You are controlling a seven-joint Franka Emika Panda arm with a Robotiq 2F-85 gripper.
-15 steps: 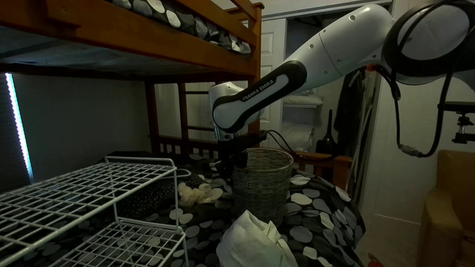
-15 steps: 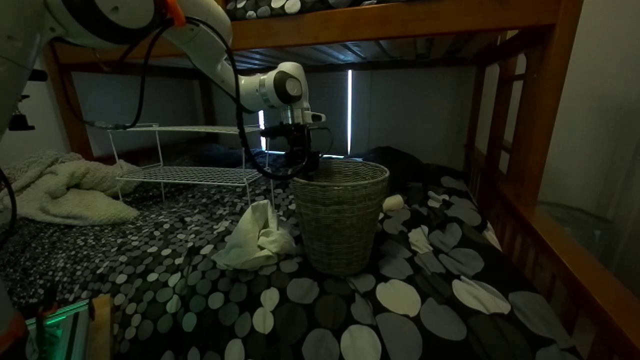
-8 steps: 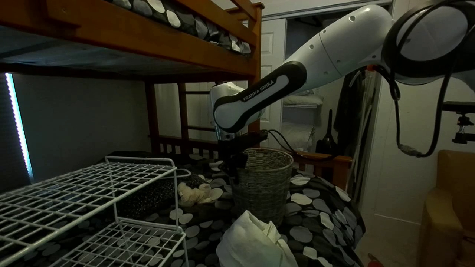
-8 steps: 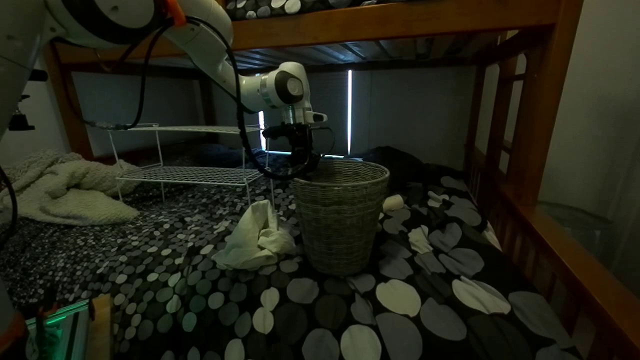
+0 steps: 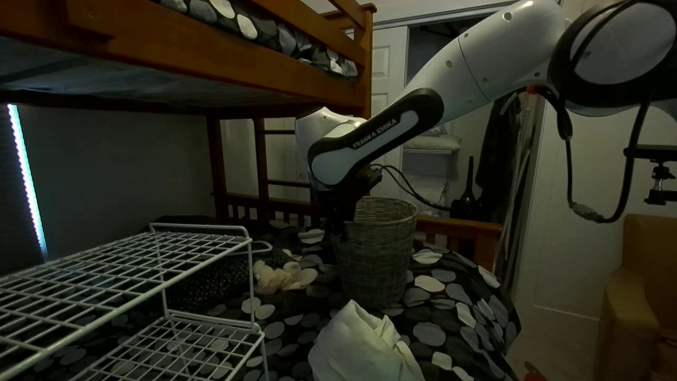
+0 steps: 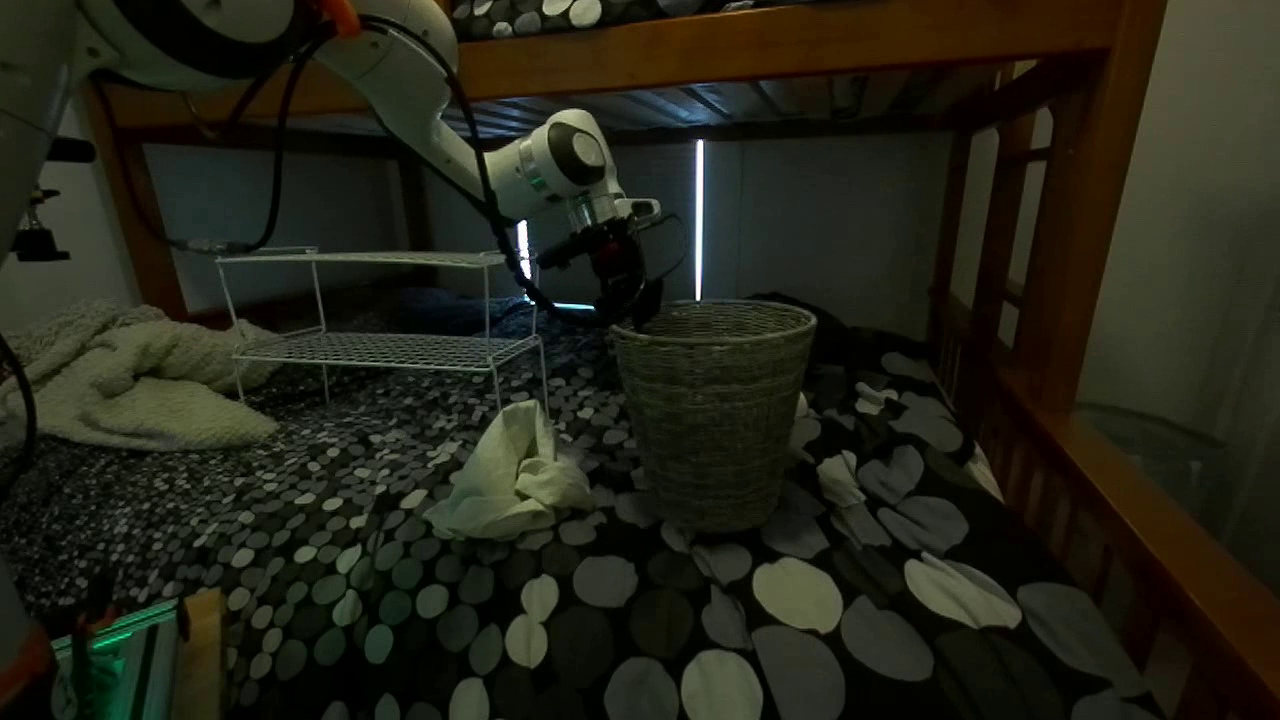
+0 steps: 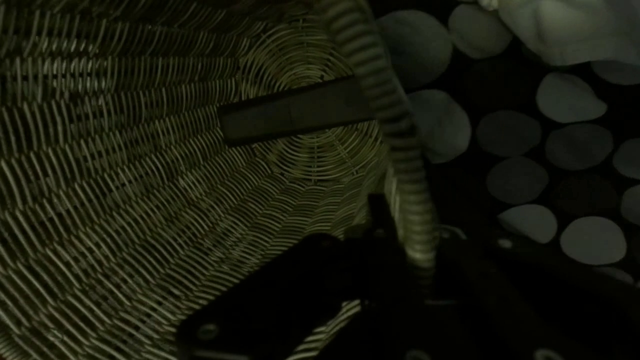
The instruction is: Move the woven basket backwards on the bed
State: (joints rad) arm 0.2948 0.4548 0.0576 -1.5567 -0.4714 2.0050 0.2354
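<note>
Slanting down from the upper right in an exterior view, the robot arm (image 5: 489, 58) has a smooth, rounded white shell, and its black gripper (image 5: 341, 230) is at the side of the woven basket (image 5: 378, 259) that is toward the wire shelf rack (image 5: 158, 290). The basket is of wicker, round, and it becomes narrower to the bottom. It is on the lower bunk (image 5: 476, 227), over a bedspread (image 5: 455, 317) of black fabric with printed pale ovals; if the whole base touches there, I cannot tell. Nearer to the camera is a crumpled white cloth (image 5: 362, 344) with a pointed top. The rack is made of thin white bars, crossed in a grid. Overhead is the wooden upper bunk (image 5: 238, 66), orange-brown and thick.

In an exterior view, the fleecy blanket (image 6: 140, 385) makes a cream, lumpy heap at the left, near the rack. The cloth is just beside the basket, which looks nearly upright; its wicker shows many fine horizontal rows.

In the wrist view, the light is weak. The inside wall of the basket has curved ribs, the base is woven in rings, and a flat, dark, rectangular strip (image 7: 290, 114) lies across it. The rim (image 7: 395, 115) is thick, wrapped with turns of fibre like a rope. It passes between the fingers (image 7: 378, 212): one stands inside the basket, the other is outside, poorly seen, and they look clamped on this rim.
</note>
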